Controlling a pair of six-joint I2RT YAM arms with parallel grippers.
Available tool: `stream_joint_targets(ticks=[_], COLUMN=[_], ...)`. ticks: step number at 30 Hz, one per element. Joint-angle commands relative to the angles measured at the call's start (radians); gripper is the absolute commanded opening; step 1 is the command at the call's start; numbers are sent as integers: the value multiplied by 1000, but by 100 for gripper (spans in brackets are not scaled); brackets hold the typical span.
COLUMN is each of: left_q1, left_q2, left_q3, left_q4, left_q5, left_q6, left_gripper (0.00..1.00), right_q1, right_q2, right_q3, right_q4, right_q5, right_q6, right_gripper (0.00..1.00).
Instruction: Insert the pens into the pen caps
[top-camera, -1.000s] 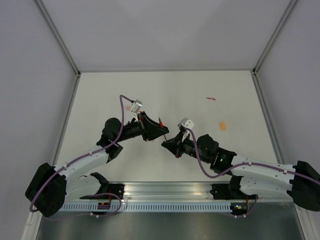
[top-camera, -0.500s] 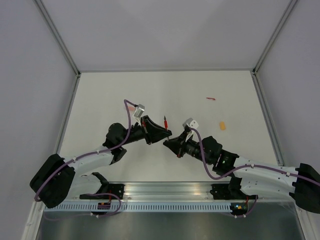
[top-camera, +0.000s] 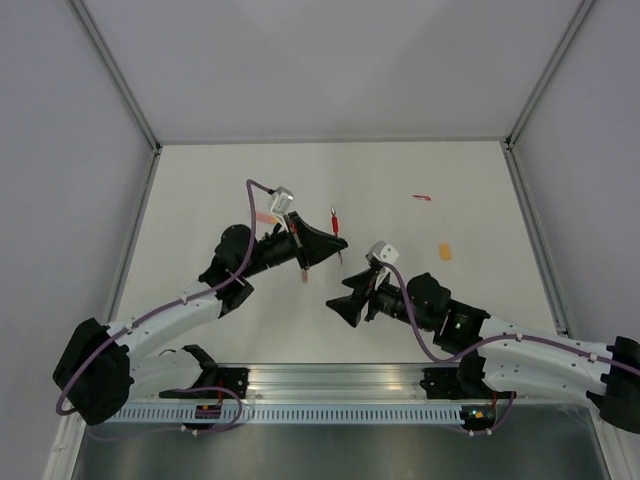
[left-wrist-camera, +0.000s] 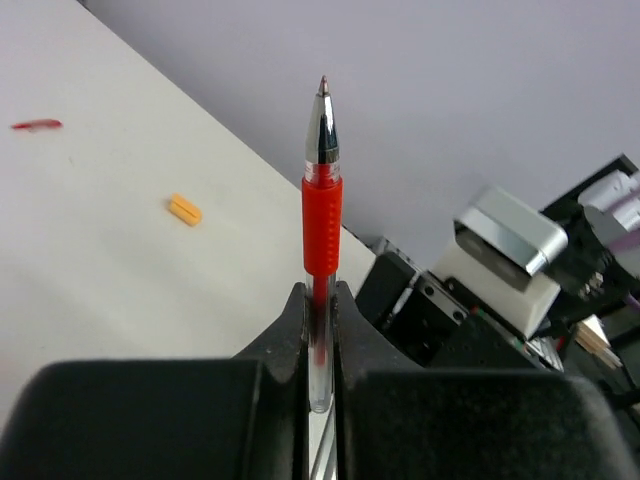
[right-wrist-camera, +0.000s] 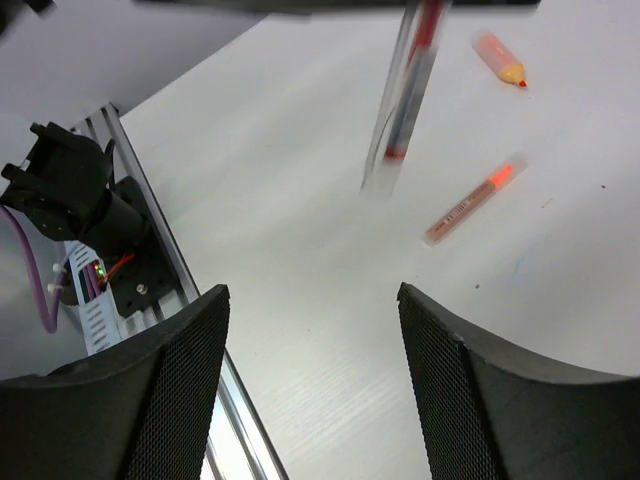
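My left gripper (top-camera: 333, 243) (left-wrist-camera: 320, 292) is shut on a red pen (left-wrist-camera: 322, 190), held above the table with its metal tip pointing away from the fingers. The same pen (top-camera: 333, 217) (right-wrist-camera: 408, 90) also shows from above and in the right wrist view. My right gripper (top-camera: 343, 305) (right-wrist-camera: 312, 330) stands open and empty, just near and right of the left one. An orange pen cap (top-camera: 445, 251) (left-wrist-camera: 185, 209) lies to the right. A red pen cap (top-camera: 422, 197) (left-wrist-camera: 36, 125) lies farther back. An orange-pink pen (right-wrist-camera: 470, 203) (top-camera: 304, 275) lies on the table under the left gripper.
Another orange-pink pen (right-wrist-camera: 498, 58) (top-camera: 265, 217) lies on the table beside the left wrist. The aluminium rail (top-camera: 330, 380) (right-wrist-camera: 150, 270) runs along the near edge, with the arm bases on it. Grey walls (top-camera: 320, 60) close in the table.
The left gripper closed on the red pen. The right gripper opened and let go of the pen.
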Motion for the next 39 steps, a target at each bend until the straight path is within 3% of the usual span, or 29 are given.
stream_joint_targets(ticks=[1, 6, 7, 9, 12, 16, 22, 26, 32, 39], left_q1=[0, -1, -2, -2, -1, -2, -2, -2, -4, -2], left_q2=[-48, -79, -82, -83, -74, -5, 70, 75, 50, 44], left_q3=[220, 298, 298, 275, 169, 80, 20, 31, 22, 26], left_q4=[-453, -748, -776, -781, -657, -531, -454, -462, -455, -458], left_q5=[-115, -213, -233, -244, -186, -158, -101, -75, -61, -46], left_q6=[192, 323, 325, 311, 268, 243, 227, 219, 210, 205], left_gripper=[2, 2, 2, 2, 2, 2, 2, 2, 2, 2], right_q1=[0, -3, -11, -34, -150, -404, -607, -718, -879, -963], right_q2=[-84, -135, -121, -57, 56, 233, 509, 698, 922, 1161], right_q3=[102, 220, 282, 343, 448, 595, 873, 1044, 1129, 1222], right_q4=[-135, -356, -383, -459, -503, -603, -797, -995, -1036, -1023], right_q5=[31, 277, 412, 550, 664, 642, 729, 698, 491, 339], right_q6=[-68, -121, -128, -93, 58, 310, 677, 899, 1015, 1052], right_gripper=[74, 70, 70, 71, 84, 83, 77, 72, 50, 45])
